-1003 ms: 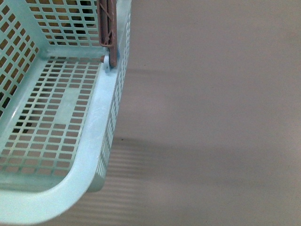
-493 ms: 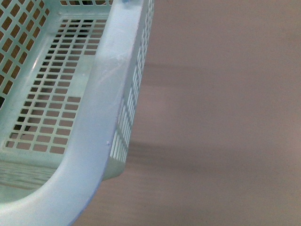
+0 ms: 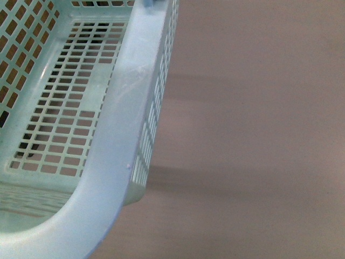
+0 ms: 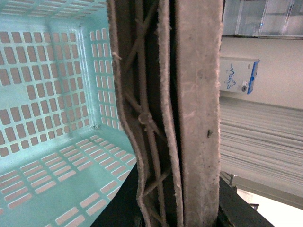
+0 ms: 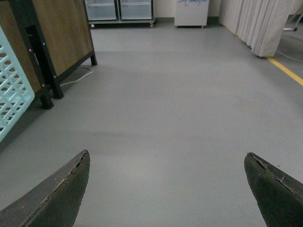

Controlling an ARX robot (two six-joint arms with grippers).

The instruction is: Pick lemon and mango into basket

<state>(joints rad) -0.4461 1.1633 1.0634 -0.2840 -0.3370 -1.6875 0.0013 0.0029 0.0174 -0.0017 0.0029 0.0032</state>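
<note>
Teal plastic fills the left of the front view. The basket is seen close and from above, its broad rim running diagonally past its slotted bottom, with grey-brown floor to its right.

In the left wrist view the brown handles, two pressed flat together, run straight through the picture. The basket's lattice wall and bottom lie beyond them. The left gripper is clamped on these handles, with a dark finger against each side.

The right gripper is spread wide and holds nothing, its two dark fingertips well apart above bare grey floor. A strip of the basket's lattice side shows at the edge of that view, just beside a wooden cabinet on black legs. A pale curtain and a yellow line lie across the floor from it.
</note>
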